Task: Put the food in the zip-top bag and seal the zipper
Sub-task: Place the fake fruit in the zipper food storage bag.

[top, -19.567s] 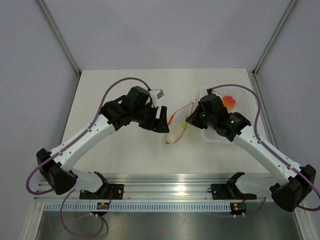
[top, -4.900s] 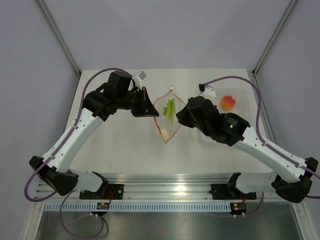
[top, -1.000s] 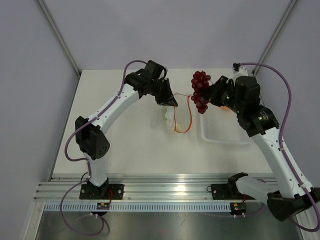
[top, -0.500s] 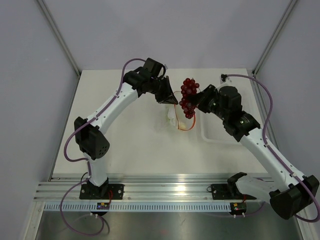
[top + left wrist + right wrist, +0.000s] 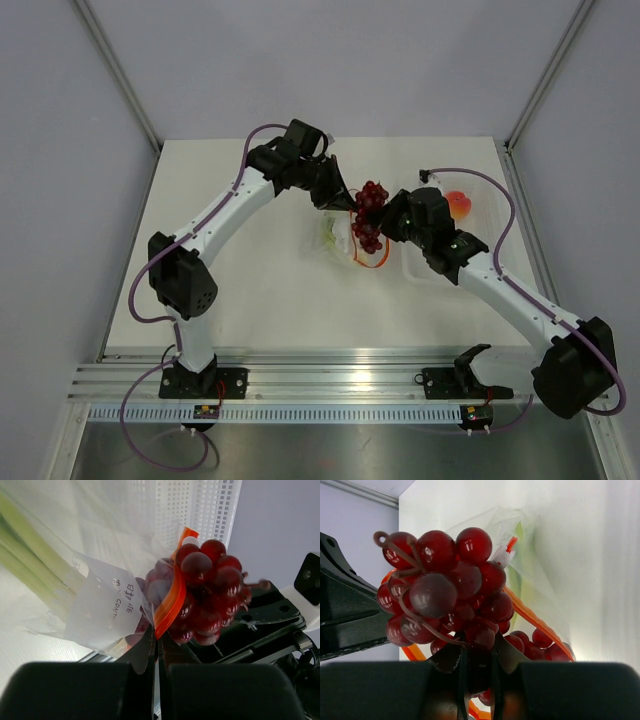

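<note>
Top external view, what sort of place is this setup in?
Most likely a robotics lab test cell, not a kitchen: a white-and-black left arm and right arm are bolted to a silver aluminium rail at the edge of a plain white table, enclosed by bare grey panel walls.

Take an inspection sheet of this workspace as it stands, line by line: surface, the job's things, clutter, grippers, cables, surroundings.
Surface: white table, no spill seen.
Job's things: clear bag held open, zipper unsealed; pale-green stalks inside; grapes at its mouth; peach not yet bagged.
Clutter: clear tray, holding the peach.
Grippers: left gripper shut on the bag's mouth edge; right gripper shut on the grapes.
Cables: purple cables run along both arms, no snag seen.
Surroundings: grey walls; metal rail at the near edge.
</note>
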